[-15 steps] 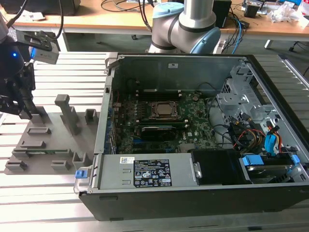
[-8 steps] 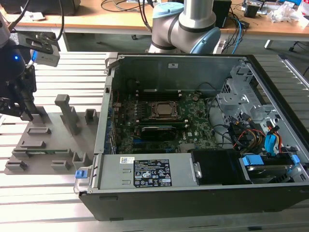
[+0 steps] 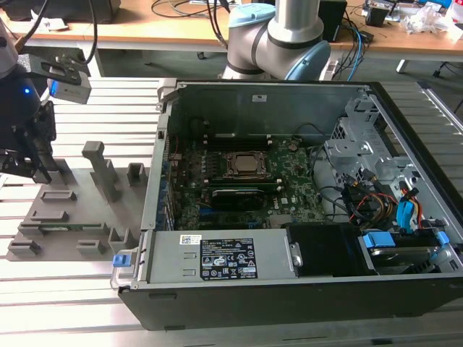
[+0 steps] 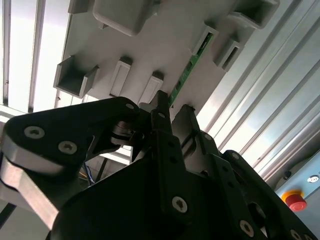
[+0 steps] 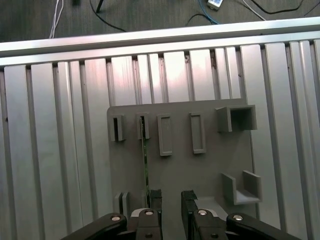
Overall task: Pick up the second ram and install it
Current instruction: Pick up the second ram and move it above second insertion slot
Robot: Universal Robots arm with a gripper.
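Hand point(image 5: 171, 197) hangs spread over the grey holder point(image 5: 200, 170), far on the exterior view's left. The second ram point(image 5: 145, 160) stands on edge in a holder slot, just beside one finger point(image 5: 155, 197).

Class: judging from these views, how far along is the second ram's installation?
Done: the open hand is over the grey holder. In hand: nothing; the ram stands on edge in its slots, just beside the fingers. Left: gripping, lifting, seating it on the motherboard.
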